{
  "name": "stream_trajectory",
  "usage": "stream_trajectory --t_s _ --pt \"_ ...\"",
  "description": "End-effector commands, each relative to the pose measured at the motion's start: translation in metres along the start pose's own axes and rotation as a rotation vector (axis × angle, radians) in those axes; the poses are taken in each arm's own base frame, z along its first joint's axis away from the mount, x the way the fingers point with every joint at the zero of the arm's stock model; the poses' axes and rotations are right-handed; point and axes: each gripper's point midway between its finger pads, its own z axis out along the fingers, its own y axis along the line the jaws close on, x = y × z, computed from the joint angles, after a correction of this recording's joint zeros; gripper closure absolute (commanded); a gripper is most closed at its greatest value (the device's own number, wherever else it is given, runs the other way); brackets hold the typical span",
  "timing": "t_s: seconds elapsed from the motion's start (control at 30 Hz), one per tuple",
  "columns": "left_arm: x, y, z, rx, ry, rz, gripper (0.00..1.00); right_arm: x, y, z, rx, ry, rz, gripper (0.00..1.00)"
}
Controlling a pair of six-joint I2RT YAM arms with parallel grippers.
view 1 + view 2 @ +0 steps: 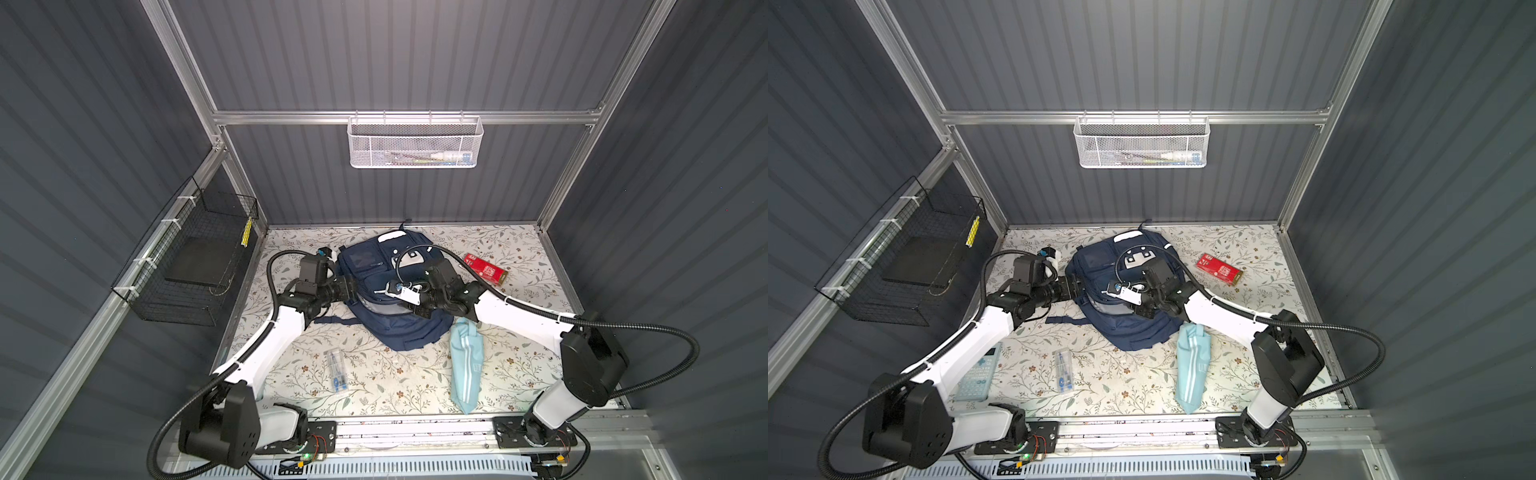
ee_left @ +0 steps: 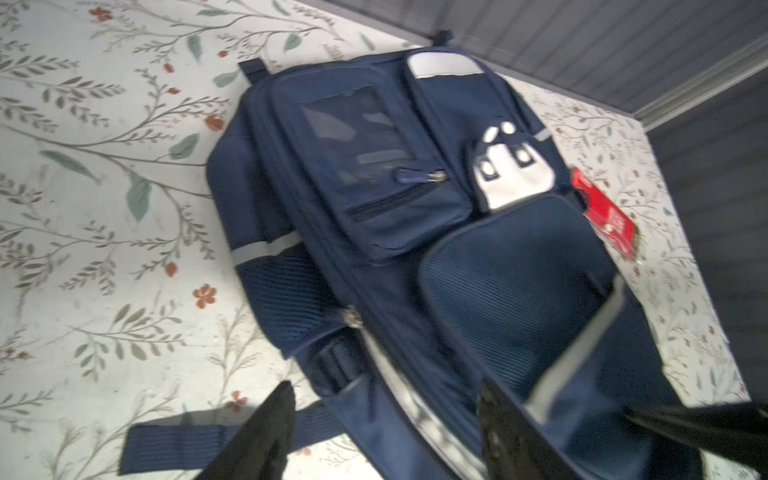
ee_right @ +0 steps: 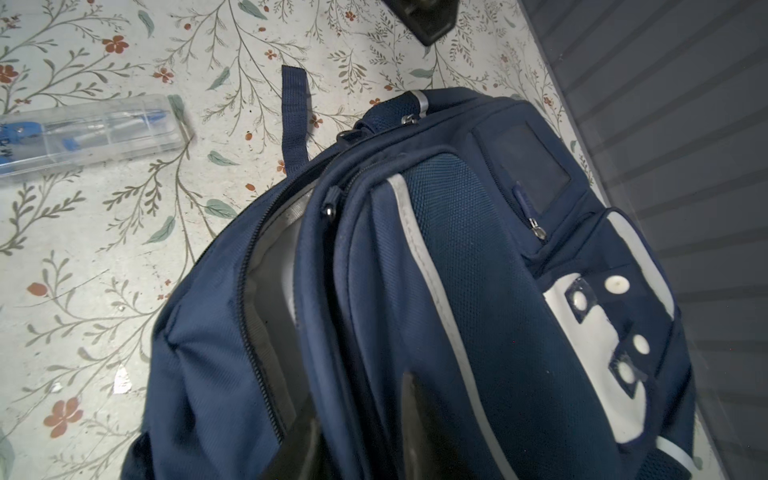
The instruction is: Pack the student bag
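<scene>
Gaping wide over student bag (image 2: 415, 232), left pincer (image 2: 382, 436), right pincer (image 1: 413, 309) opening unclear

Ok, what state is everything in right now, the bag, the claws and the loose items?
student bag, lying flat, main zip open, front pocket zipped.
left claw, open at the bag's edge.
right claw, over the bag, opening unclear.
clear compass case, shut.
red box, closed, flat.
light-blue pouch, lying flat.

Grey ribbed walls (image 1: 395, 54), aluminium frame (image 1: 374, 117), floral tabletop (image 1: 395, 374), white mesh wall basket (image 1: 415, 141).
</scene>
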Motion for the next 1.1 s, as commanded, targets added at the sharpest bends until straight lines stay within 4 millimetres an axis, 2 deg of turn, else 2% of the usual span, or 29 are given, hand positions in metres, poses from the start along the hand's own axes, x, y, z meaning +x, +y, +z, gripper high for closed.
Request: stream_trajectory --t_s 0.0,0.1,0.17,0.23,0.33,0.43,0.57,0.63,0.7,0.8,0.83,0.9,0.93,1.0,1.07 --pt "0.005 -0.032 -0.011 0.051 0.006 0.208 0.12 -0.004 -0.006 -0.013 0.055 -0.003 0.073 0.58" --pt "0.016 -0.07 -0.01 0.143 0.04 0.329 0.08 -0.004 -0.016 -0.029 0.115 0.014 0.211 0.53" --pt "0.026 -0.089 -0.009 0.181 0.059 0.411 0.06 0.003 -0.024 -0.047 0.174 0.041 0.352 0.44" --pt "0.038 -0.097 -0.004 0.16 0.103 0.491 0.01 0.016 -0.027 -0.067 0.238 0.093 0.491 0.39" --pt "0.058 -0.107 0.005 0.128 0.182 0.613 0.0 0.047 -0.026 -0.096 0.362 0.141 0.715 0.31" --pt "0.069 -0.119 0.014 0.102 0.215 0.742 0.0 0.08 -0.008 -0.118 0.399 0.205 0.937 0.25" --pt "0.075 -0.127 0.034 0.02 0.27 0.867 0.0 0.122 0.025 -0.126 0.391 0.31 1.126 0.2" --pt "0.073 -0.125 0.049 -0.032 0.289 0.867 0.0 0.136 0.041 -0.123 0.372 0.336 1.189 0.18" --pt "0.071 -0.121 0.064 -0.083 0.293 0.876 0.0 0.141 0.053 -0.128 0.355 0.316 1.232 0.17" --pt "0.08 -0.117 0.09 -0.113 0.32 0.919 0.05 0.157 0.07 -0.128 0.354 0.331 1.303 0.17" --pt "0.082 -0.112 0.098 -0.14 0.336 0.92 0.16 0.162 0.075 -0.126 0.352 0.336 1.331 0.17" --pt "0.076 -0.113 0.103 -0.166 0.331 0.895 0.7 0.169 0.084 -0.121 0.339 0.33 1.389 0.19" --pt "0.071 -0.121 0.103 -0.147 0.31 0.866 0.98 0.171 0.089 -0.116 0.319 0.327 1.423 0.19" --pt "0.06 -0.139 0.095 -0.085 0.282 0.815 1.0 0.181 0.099 -0.105 0.305 0.356 1.485 0.19" --pt "0.036 -0.154 0.08 -0.062 0.225 0.766 1.0 0.198 0.103 -0.1 0.352 0.424 1.523 0.17"
